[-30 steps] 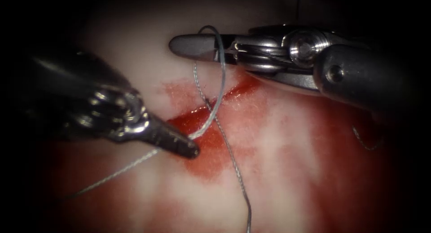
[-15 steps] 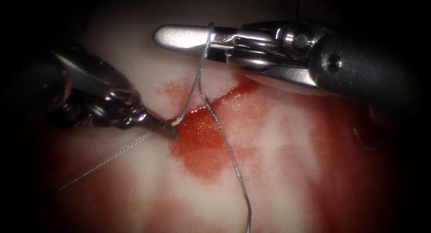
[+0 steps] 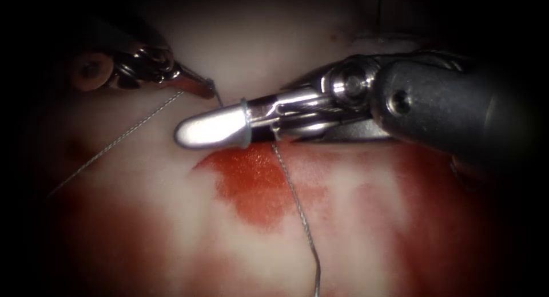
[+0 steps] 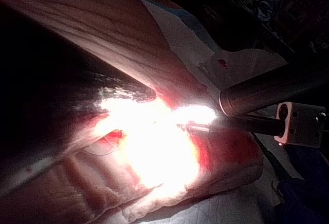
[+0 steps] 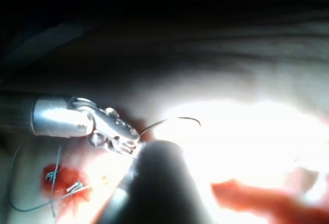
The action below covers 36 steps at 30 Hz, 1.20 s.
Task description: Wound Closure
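Note:
My left tool (image 3: 207, 91) sits at the upper left, left of the cut, its jaws shut on the thread (image 3: 120, 139), which runs taut down and to the left. My right tool (image 3: 186, 132) reaches in from the right and lies across the cut with its jaws together. A loop of thread (image 3: 245, 123) is wound round them. Another strand (image 3: 294, 200) drops from under the right tool across the tissue (image 3: 354, 217) toward the bottom edge. In the right wrist view the left tool (image 5: 131, 144) holds a thread arc (image 5: 175, 119).
A patch of red fluid (image 3: 257, 188) lies on the tissue just below the right tool's jaws. Earlier stitches with thread ends (image 5: 64, 183) and a red spot sit near the left tool's shaft (image 5: 56, 116) in the right wrist view.
The left tool has moved up and to the left, drawing its thread with it. The right tool has swung down and left, and the loose loop now sits snug round its jaws.

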Tool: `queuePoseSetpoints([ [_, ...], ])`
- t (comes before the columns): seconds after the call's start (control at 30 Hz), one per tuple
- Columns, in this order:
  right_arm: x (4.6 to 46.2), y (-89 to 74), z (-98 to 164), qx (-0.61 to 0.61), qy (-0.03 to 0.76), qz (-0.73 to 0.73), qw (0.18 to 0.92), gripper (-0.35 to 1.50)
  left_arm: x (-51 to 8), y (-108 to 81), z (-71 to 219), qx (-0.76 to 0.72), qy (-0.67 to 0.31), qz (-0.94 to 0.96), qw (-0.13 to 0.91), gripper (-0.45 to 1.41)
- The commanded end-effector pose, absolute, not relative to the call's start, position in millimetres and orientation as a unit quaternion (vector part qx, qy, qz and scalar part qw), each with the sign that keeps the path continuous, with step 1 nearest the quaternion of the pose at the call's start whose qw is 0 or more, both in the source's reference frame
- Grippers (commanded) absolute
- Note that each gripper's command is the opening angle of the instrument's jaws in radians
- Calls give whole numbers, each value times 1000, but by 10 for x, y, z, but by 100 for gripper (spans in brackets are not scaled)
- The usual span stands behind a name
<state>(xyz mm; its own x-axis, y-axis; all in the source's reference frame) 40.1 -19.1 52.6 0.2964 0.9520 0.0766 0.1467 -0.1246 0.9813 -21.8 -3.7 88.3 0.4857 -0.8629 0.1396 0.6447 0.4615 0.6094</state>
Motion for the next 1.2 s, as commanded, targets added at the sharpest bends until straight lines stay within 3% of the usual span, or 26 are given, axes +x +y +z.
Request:
queuePoseSetpoints([
  [0.03,412,-185,518,617,413,402,535,-35,-223,-27,876,246,-224,-456,826,-45],
  [0.27,398,-189,514,546,315,426,649,-35,-228,-30,851,252,-225,-462,820,-45],
  [0.37,382,-183,503,500,231,431,714,-35,-230,-31,830,251,-237,-465,815,-45],
  [0.73,366,-171,471,401,23,418,815,-35,-246,-48,803,243,-246,-456,820,-45],
  [1.03,388,-186,468,420,-36,396,816,-35,-254,-51,801,248,-249,-452,820,-45],
  [1.17,392,-176,464,427,-25,402,810,-35,-252,-56,802,266,-250,-431,825,-45],
  [1.2,389,-163,460,396,14,425,814,-35,-249,-62,800,283,-250,-421,825,-45],
])
